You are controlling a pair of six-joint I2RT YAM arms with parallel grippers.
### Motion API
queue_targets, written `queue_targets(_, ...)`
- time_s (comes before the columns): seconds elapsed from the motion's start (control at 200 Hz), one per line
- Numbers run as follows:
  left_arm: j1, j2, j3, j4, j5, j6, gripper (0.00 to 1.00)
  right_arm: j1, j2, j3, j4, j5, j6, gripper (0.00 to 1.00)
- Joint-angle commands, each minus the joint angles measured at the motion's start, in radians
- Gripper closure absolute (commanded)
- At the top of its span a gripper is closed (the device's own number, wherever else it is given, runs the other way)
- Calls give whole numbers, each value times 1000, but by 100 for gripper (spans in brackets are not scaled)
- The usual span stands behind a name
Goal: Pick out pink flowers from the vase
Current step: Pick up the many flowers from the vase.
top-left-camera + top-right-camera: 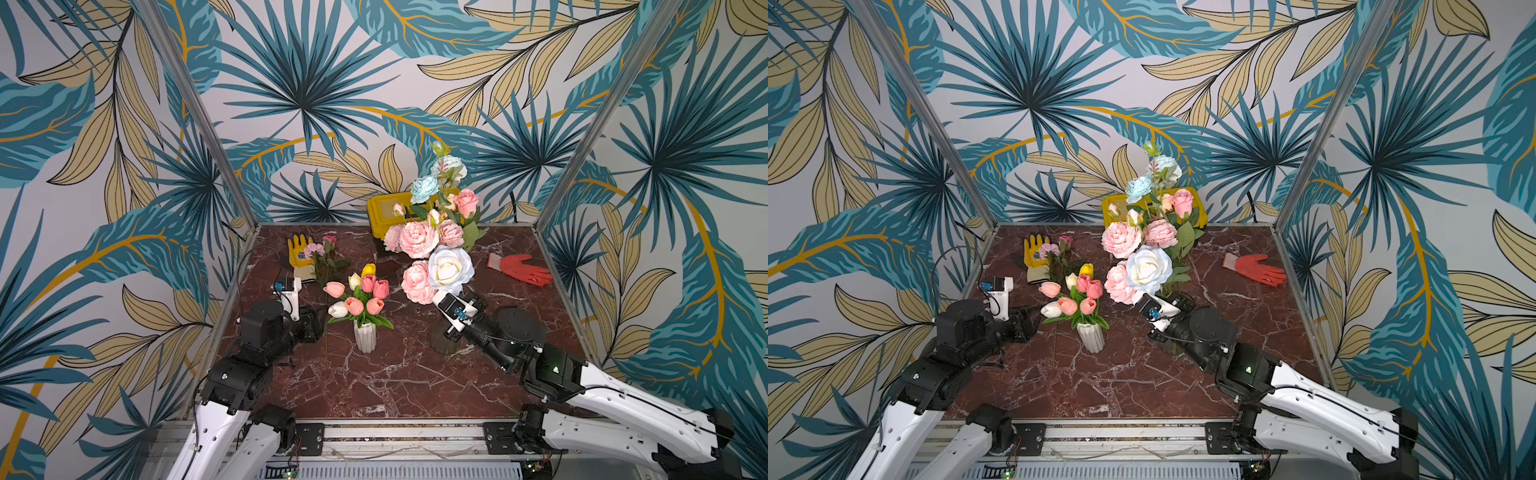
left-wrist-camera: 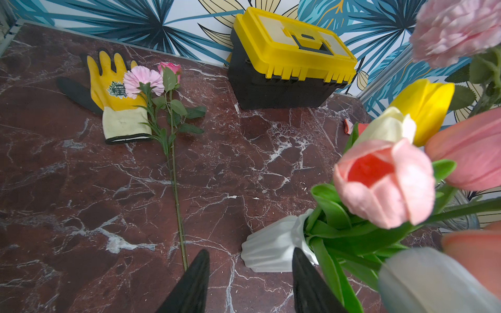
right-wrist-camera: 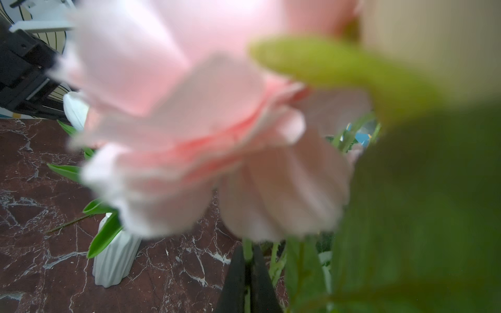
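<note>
Right gripper (image 3: 247, 254): I have the jaws clamped on a green stem (image 3: 247, 244) low under the pink peony (image 1: 417, 282), I judge to spare the bloom. The peony stands in the dark vase (image 1: 442, 343), pressed against the white rose (image 1: 450, 266); leaves crowd the way out. Left gripper (image 2: 250, 253): jaws apart, empty, beside the white vase (image 2: 271, 252). Two pink flowers (image 1: 318, 249) lie by the yellow glove (image 1: 300, 249).

pink bloom (image 3: 189, 122): blurred, close to lens
vase (image 1: 438, 343): mostly hidden behind right arm (image 1: 490, 336)
toolbox (image 1: 384, 212): partly hidden behind flowers (image 1: 417, 239)
</note>
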Motion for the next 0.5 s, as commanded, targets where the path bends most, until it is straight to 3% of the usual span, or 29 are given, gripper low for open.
queue_targets(0.0, 2, -12, -19, 5, -4, 9, 50, 1, -1, 43, -31, -17, -14, 100)
queue_targets(0.215, 2, -26, 17, 0, -1, 25, 50, 1, 2, 89, -49, -53, -16, 100)
queue_targets(0.401, 1, 10, 174, -21, 65, 37, 50, 1, 6, 138, -61, -74, -2, 100)
queue_targets(0.496, -4, 38, 260, -20, 125, 53, 45, 1, 9, 163, -70, -85, 1, 100)
